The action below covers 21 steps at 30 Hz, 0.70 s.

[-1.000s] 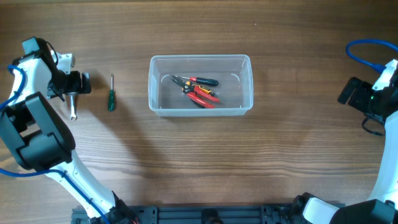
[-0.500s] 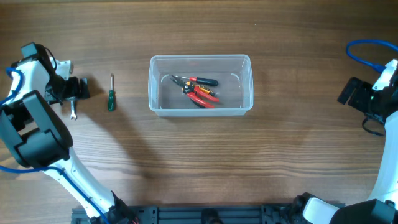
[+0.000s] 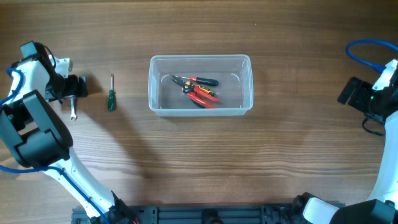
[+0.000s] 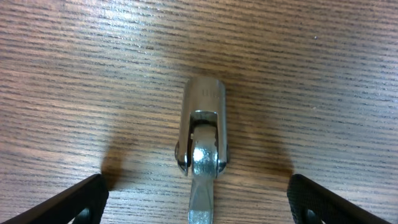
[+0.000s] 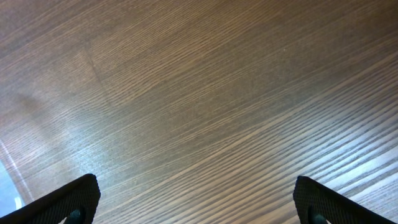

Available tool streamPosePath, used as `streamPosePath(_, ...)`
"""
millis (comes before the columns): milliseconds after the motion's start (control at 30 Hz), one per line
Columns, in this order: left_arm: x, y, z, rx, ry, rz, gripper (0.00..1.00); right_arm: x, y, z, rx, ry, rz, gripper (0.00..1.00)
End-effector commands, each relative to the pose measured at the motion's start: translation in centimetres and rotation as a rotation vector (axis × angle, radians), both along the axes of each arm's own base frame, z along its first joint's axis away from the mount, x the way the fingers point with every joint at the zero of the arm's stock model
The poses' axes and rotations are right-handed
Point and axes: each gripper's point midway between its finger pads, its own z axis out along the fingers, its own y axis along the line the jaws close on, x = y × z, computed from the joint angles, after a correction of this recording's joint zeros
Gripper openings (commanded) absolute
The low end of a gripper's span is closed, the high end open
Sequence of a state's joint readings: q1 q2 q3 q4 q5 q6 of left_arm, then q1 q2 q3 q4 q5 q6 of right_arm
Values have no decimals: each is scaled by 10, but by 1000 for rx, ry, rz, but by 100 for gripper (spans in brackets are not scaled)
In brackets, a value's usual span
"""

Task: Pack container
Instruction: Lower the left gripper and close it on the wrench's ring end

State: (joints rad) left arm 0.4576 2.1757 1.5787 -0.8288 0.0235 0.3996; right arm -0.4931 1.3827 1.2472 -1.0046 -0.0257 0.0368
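Straddling a socket wrench [image 4: 202, 124], left end effector [image 4: 199, 198] released, right end effector [image 5: 196, 200] released, container [image 3: 199, 58] seen overhead and at the edge of the right wrist view

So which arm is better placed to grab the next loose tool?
Likely left: the left gripper, open, hangs over the metal wrench, green screwdriver nearby. The right gripper sits far from both tools.

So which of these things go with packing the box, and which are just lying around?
For the job:
- container
- red pliers and black-handled pliers, already inside it
- green screwdriver and silver wrench, on the table outside it, probably to be packed next

Just there:
- blue cable
- wooden table
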Motion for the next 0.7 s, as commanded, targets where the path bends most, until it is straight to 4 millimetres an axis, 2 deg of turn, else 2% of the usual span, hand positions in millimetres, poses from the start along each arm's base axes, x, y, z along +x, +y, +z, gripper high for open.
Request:
streamPosePath(0, 3, 2, -3, 2, 0, -18, 95, 0, 1, -1, 15, -5, -13, 100)
streamPosePath(300, 4, 2, -3, 0, -7, -37, 61, 0, 1, -1, 14, -5, -12, 100)
streamPosePath(400, 5, 2, -3, 1, -9, -37, 46, 0, 1, -1, 14, -5, -12, 100)
streamPosePath(600, 6, 2, -3, 3, -13, -37, 31, 0, 1, -1, 14, -5, -13, 100)
streamPosePath(667, 6, 2, -3, 3, -13, -36, 29, 0, 1, -1, 14, -5, -12, 100)
